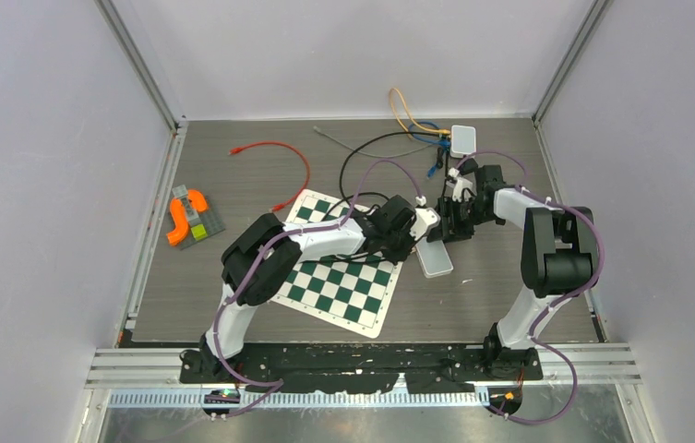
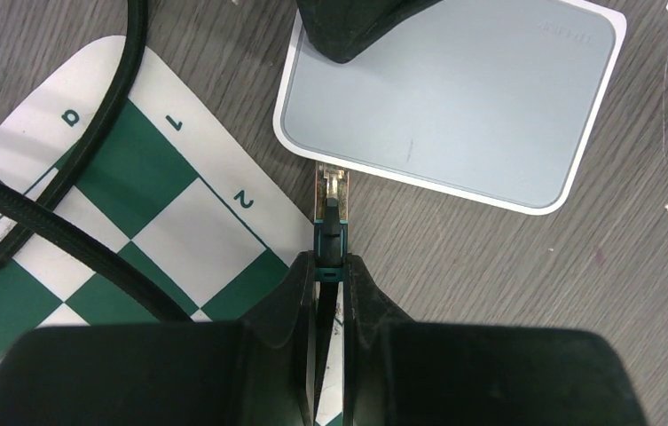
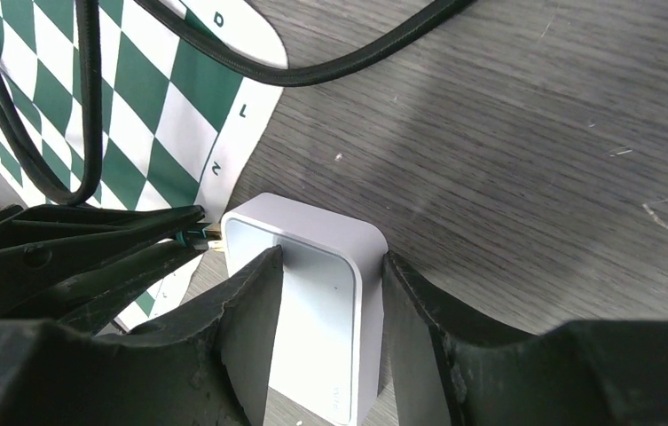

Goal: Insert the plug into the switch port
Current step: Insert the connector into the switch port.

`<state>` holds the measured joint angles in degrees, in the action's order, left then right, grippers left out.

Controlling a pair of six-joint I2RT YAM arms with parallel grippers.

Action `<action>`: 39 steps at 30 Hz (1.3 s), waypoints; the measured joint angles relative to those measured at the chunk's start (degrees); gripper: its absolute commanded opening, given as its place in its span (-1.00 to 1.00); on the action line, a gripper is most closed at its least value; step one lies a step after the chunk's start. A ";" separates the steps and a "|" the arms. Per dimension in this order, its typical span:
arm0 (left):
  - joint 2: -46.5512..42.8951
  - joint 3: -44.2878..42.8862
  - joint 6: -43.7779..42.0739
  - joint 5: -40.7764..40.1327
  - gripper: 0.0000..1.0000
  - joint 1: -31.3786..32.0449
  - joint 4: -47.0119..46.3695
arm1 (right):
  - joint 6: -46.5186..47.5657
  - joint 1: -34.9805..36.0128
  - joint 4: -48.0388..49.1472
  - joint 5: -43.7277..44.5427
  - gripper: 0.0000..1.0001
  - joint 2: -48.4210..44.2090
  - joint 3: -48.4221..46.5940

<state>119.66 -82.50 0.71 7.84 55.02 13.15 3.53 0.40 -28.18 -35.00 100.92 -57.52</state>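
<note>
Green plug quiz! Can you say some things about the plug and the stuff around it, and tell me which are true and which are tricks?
1. The left gripper is pinching the green plug. True.
2. The plug is all the way inside the white switch. False: only its tip reaches the switch's edge, and most of it shows outside.
3. The right gripper has one finger over the top of the switch and one by its side. True.
4. The chessboard mat is red and white. False: it is green and white.
5. No gripper is touching the red cable. True.
</note>
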 measured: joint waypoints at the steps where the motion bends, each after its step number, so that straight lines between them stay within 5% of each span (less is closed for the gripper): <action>1: 0.00 0.00 -0.26 0.02 -1.00 0.00 0.00 | 0.22 -0.07 0.02 -0.20 0.01 0.09 0.00; 14: -0.42 1.75 -0.02 0.11 -1.00 0.00 -3.02 | -1.27 -1.22 3.34 -4.31 -0.02 1.03 1.31; 39: 1.95 -4.92 6.43 -1.38 -1.00 0.11 6.23 | -26.62 -1.73 48.19 -2.03 -0.03 -11.78 29.46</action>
<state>121.60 -87.42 7.14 6.46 55.13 19.38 -23.09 -1.32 20.01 -37.04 89.14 -28.05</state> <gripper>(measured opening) 0.101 0.482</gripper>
